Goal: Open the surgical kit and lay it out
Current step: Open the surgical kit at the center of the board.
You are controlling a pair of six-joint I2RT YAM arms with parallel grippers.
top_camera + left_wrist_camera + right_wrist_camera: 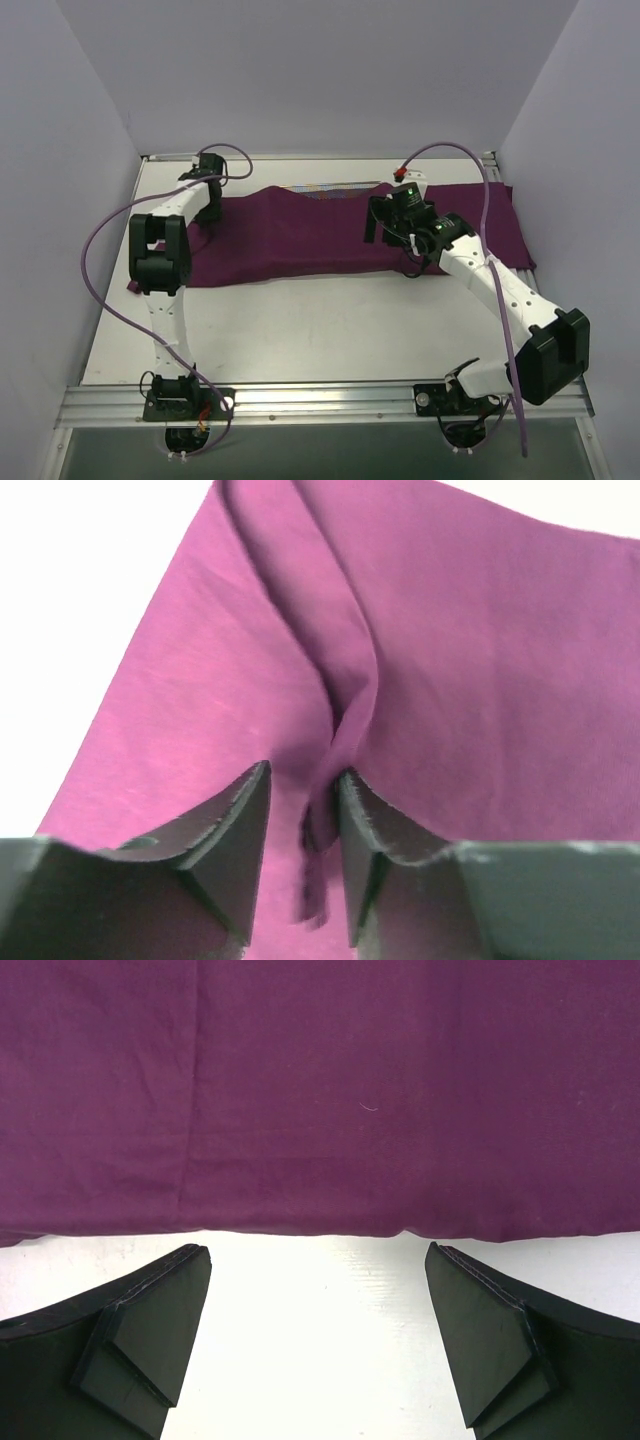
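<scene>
The dark magenta cloth wrap lies spread across the table's back half. A thin strip of the silver mesh tray shows at its back edge; the instruments are hidden. My left gripper is down on the cloth's left part. In the left wrist view its jaws stand slightly apart around a raised cloth fold that rests against the right finger. My right gripper is open and empty at the cloth's near edge. In the right wrist view it hovers over bare white table, the cloth just beyond its tips.
White walls enclose the table on the left, right and back. An aluminium rail runs along the near edge by the arm bases. Purple cables loop beside each arm. The table in front of the cloth is white.
</scene>
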